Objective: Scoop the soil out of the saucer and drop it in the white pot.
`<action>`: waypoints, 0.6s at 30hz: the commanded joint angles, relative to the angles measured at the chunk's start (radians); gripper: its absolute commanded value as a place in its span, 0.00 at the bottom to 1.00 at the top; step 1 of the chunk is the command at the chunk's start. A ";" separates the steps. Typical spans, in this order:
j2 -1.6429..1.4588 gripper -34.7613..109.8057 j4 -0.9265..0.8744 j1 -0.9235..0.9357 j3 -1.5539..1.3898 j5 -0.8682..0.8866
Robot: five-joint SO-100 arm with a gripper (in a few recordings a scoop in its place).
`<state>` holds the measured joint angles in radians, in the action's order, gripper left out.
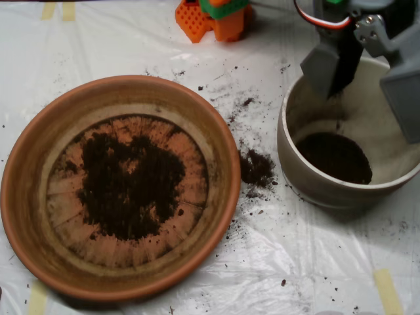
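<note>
Scoop (367,62) hanging over pot (295,161), halves apart, soil (335,156) on its bottom; much soil left in saucer (26,197). Risk: more spilling between dishes, like clump (256,167) on table

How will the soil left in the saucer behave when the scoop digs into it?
The soil looks loose and crumbly, so it will probably break apart, not lift as one clump. It lies thin on the saucer, so bites may be small. The spilled heap suggests it sheds easily.
</note>
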<state>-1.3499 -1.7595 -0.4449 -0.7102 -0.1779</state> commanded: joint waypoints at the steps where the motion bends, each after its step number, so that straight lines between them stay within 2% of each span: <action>1: -0.043 0.49 -0.012 -0.009 0.077 0.005; 10: -0.115 0.49 0.006 -0.032 -0.002 -0.014; 14: -0.314 0.49 0.170 -0.028 -0.267 -0.017; 18: -0.509 0.50 0.322 0.054 -0.485 0.023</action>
<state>-1.6291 -1.5355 -0.4372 -1.0922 -0.1657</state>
